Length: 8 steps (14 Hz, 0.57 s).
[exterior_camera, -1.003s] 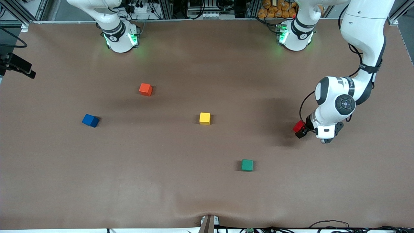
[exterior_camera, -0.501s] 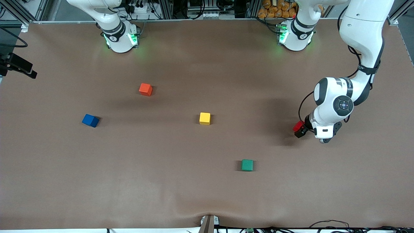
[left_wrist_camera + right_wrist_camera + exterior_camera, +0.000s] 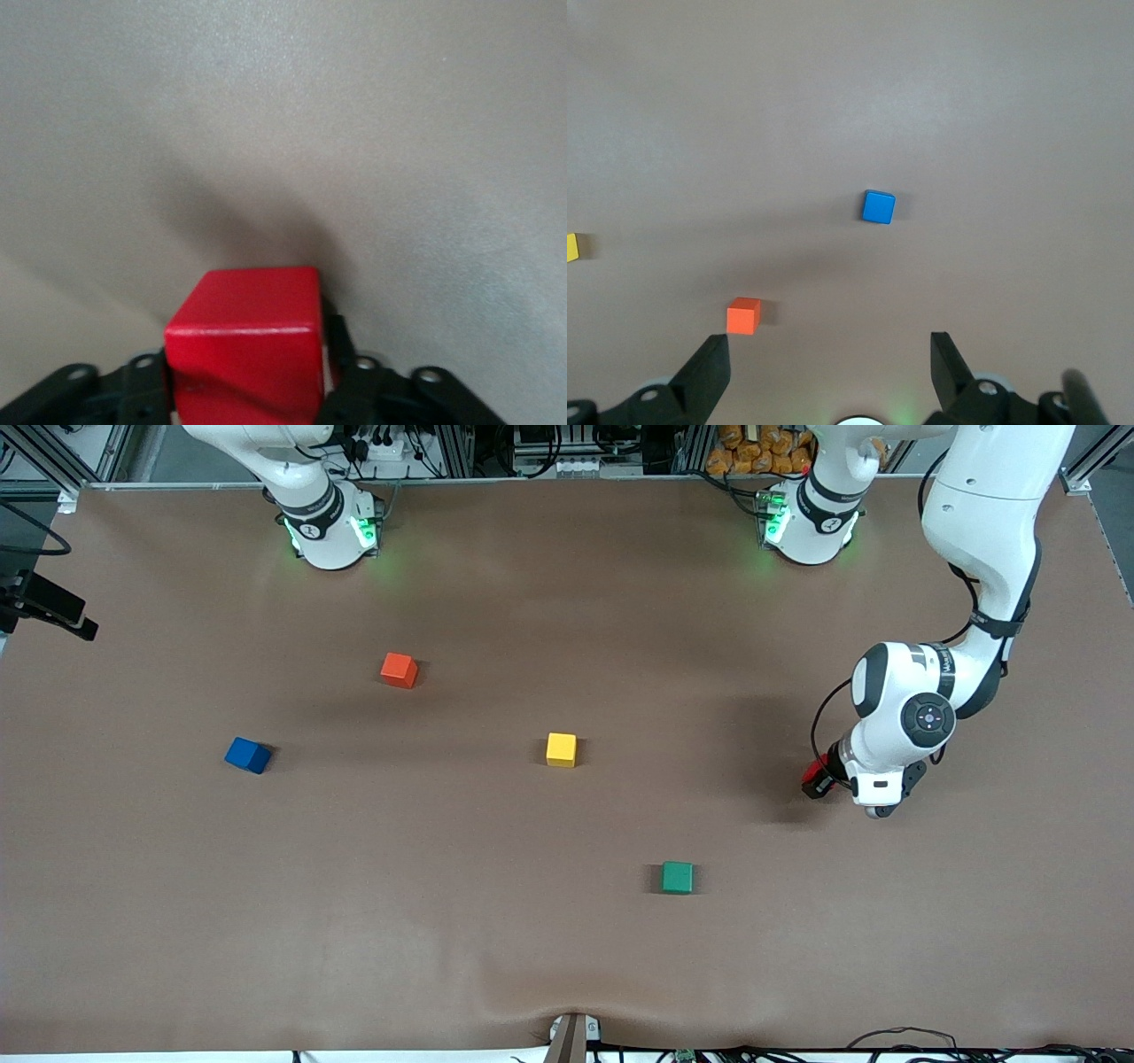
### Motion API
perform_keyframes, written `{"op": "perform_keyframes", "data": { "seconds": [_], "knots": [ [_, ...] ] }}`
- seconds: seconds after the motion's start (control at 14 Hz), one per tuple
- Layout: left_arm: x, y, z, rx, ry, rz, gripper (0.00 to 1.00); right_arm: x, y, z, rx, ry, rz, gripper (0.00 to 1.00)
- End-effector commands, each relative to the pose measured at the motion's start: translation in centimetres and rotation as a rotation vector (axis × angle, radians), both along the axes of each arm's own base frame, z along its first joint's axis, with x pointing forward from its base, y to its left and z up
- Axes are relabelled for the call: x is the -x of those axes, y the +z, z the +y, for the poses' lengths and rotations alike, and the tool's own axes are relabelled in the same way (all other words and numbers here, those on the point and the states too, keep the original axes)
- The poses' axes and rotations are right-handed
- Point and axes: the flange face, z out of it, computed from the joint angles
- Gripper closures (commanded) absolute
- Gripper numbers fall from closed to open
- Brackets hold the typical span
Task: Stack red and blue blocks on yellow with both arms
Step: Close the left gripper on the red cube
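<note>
The red block [image 3: 812,772] [image 3: 247,341] is at the left arm's end of the table, level with the yellow block [image 3: 561,749] [image 3: 571,247] at mid-table. My left gripper [image 3: 820,780] [image 3: 246,376] is closing on the red block, its black fingers [image 3: 344,367] beside two opposite faces, low at the table surface. The blue block [image 3: 248,755] [image 3: 878,207] lies alone toward the right arm's end. My right gripper [image 3: 828,352] hangs open and empty high over that end, its fingers at the front view's left edge.
An orange-red cube [image 3: 399,670] [image 3: 743,315] sits farther from the front camera than the blue block. A green cube [image 3: 677,877] lies nearer to that camera than the yellow one. The brown table [image 3: 443,957] is flat at its near edge.
My left gripper's fingers have started closing on the red block, and its wrist has shifted slightly toward the table's middle. The right arm and the other cubes have not moved.
</note>
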Motion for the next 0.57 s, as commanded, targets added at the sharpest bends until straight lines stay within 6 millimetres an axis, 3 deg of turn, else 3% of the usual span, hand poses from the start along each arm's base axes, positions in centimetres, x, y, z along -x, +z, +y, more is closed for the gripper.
{"op": "perform_keyframes", "data": {
  "seconds": [0.0, 0.5],
  "knots": [
    [-0.38, 0.13, -0.30, 0.002, 0.011, -0.015, 0.59, -0.11, 0.29, -0.15, -0.016, -0.012, -0.005, 0.00],
    [-0.94, 0.80, -1.24, 0.005, -0.001, -0.032, 0.63, -0.56, -0.44, -0.26, -0.017, -0.014, 0.009, 0.00]
  ]
}}
